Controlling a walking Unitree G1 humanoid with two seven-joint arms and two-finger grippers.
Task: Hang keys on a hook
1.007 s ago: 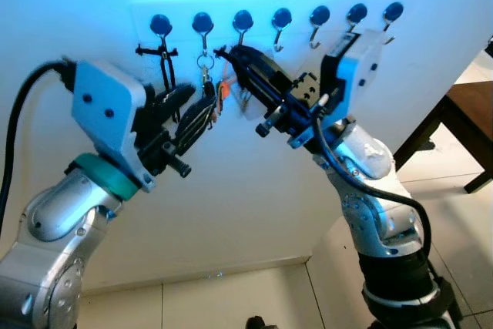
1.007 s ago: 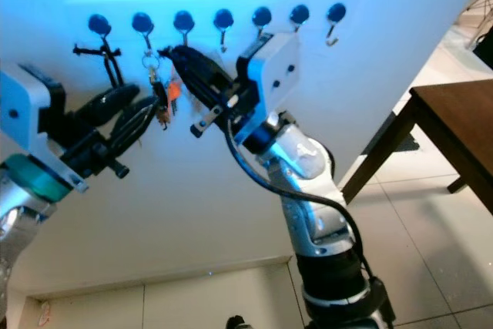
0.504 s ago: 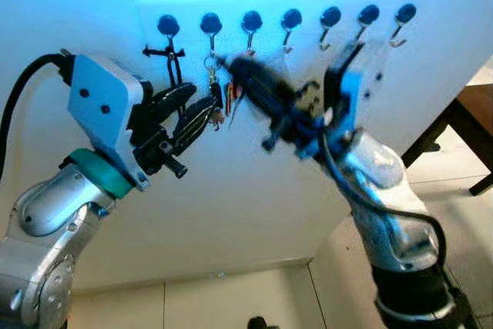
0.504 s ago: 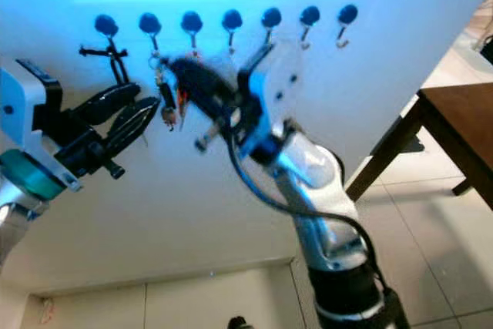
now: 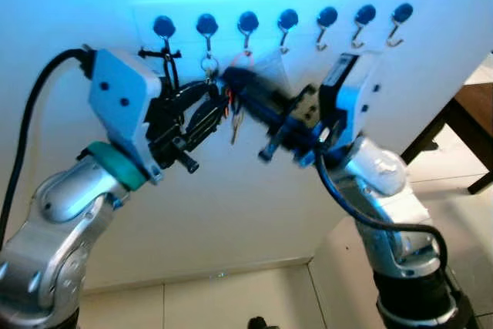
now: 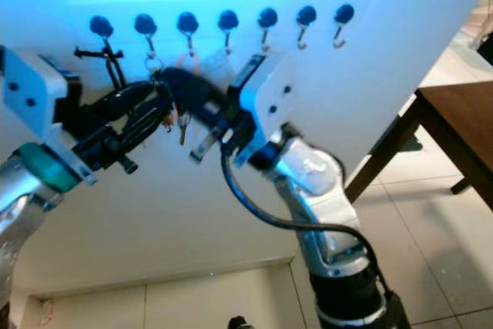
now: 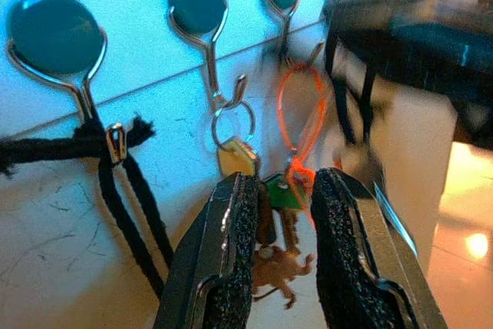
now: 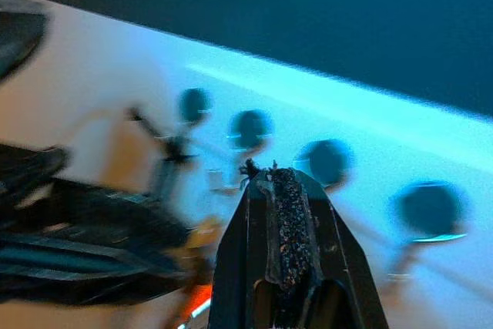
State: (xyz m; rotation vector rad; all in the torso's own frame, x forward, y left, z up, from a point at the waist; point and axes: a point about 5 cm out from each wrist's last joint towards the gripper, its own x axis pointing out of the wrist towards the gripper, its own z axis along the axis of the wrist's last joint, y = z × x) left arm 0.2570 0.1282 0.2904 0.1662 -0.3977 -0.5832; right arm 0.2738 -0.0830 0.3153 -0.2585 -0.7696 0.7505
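The keys [image 7: 266, 198] hang by their silver ring [image 7: 233, 123] from the second hook [image 7: 218, 75] counting from the left end of the hook rail [image 5: 269, 1] on the white wall [image 5: 254, 190]; their long axis runs straight down from that hook, and an orange loop [image 7: 302, 109] rises from the bunch towards the third hook [image 7: 286, 17], though whether it is caught there cannot be told.

The left gripper [image 7: 279, 213] sits directly below the ring, its two padded fingers [image 7: 235, 229] standing either side of the bunch and a little apart; they stand open rather than closed on the keys, with the green key head between them.

The right gripper [image 8: 283, 190] is blurred and lies just beside the bunch on its right side; its fingers are pressed together on a black cord loop.

A black cord [image 7: 115, 167] hangs from the first hook [image 7: 65, 59], just beside the keys.

The left arm is the nearer one; judging by the ring already over the hook, its likely next step is to stay by the hanging keys.
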